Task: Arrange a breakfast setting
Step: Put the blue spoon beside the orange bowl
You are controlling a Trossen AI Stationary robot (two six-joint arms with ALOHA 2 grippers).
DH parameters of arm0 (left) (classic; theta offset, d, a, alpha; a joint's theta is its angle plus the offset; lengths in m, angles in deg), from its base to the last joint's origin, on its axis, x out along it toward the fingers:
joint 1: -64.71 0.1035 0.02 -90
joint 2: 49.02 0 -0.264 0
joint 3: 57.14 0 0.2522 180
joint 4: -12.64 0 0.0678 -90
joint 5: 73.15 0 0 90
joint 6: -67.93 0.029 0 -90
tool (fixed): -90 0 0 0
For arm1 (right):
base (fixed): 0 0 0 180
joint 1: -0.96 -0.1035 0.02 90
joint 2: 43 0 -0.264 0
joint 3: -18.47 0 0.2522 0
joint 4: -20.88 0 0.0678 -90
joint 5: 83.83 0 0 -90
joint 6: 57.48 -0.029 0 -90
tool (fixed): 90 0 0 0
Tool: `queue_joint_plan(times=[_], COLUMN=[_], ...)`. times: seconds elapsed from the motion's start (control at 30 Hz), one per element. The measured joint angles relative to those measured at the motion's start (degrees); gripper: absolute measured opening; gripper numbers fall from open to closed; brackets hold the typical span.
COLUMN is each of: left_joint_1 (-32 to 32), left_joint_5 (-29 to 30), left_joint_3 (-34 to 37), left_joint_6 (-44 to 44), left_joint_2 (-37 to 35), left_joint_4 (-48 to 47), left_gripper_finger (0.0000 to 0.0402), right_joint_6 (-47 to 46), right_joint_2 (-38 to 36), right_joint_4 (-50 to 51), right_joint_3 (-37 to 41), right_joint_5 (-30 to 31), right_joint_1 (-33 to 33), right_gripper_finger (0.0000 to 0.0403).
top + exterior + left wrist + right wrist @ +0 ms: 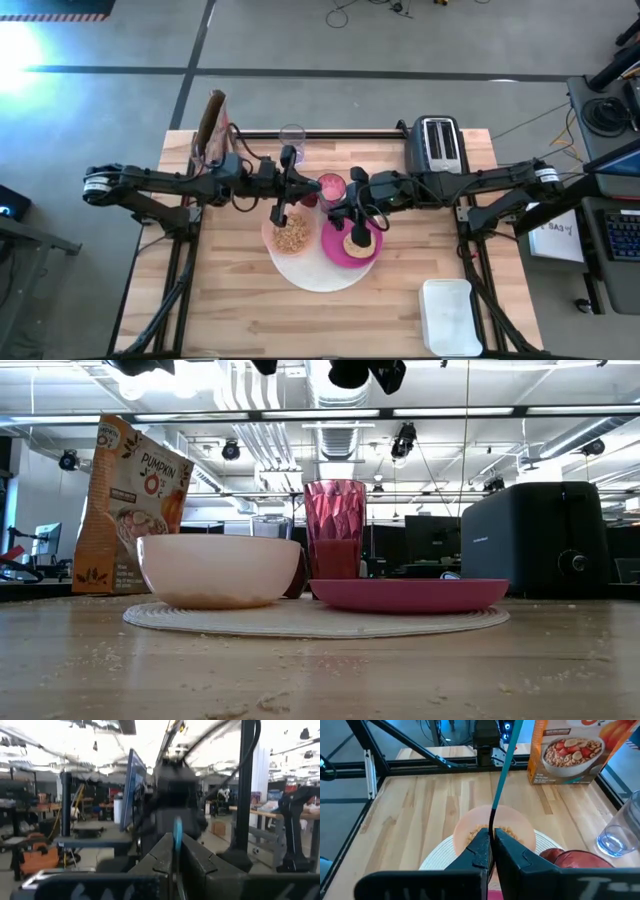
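Holding the spoon [177,837] upright, my left gripper [283,213] is closed on its teal handle behind the bowl [290,238]. The bowl has cereal inside and stands on the left part of the placemat [315,275].

My right gripper [355,222] hangs by the cup, behind the bagel [357,240], with its fingers [480,850] almost together. In the right wrist view the spoon's dark lower end comes down just in front of these fingertips, over the near edge of the bowl; I cannot tell if it touches them.

The plate lies on the right part of the placemat, just beside the bowl. The cup [331,187] stands behind them, between my two grippers. Farther back there is a clear glass [292,135], and the bag [212,125] is at the back left corner. The toaster [437,142] is at the back right, close to my right arm. A white tray [447,315] lies near the front right corner, well apart from the setting.
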Motion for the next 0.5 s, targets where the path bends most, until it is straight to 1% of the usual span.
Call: queue_joint_plan(times=[0.13,0.3,0.43,0.5], left_joint_1=[0.3,0.6,0.6,0.6], left_joint_5=[0.0,0.8,2.3,6.1], left_joint_3=[0.0,0.0,0.1,0.1], left_joint_6=[0.4,1.1,4.5,7.4], left_joint_2=[0.0,-0.8,-2.0,-3.2], left_joint_4=[-1.6,-3.1,-4.0,-5.8], left_gripper_finger=[0.0034,0.0088,0.0134,0.0152], right_joint_6=[-0.1,0.0,1.0,1.5], right_joint_2=[0.0,0.0,0.0,0.0], right_joint_4=[-0.2,1.7,7.0,9.6], right_joint_3=[-0.7,-1.9,-4.1,-5.3], right_joint_5=[0.3,2.8,10.4,15.3], right_joint_1=[0.1,0.1,0.1,0.0], right_gripper_finger=[0.0008,0.0008,0.0008,0.0008])
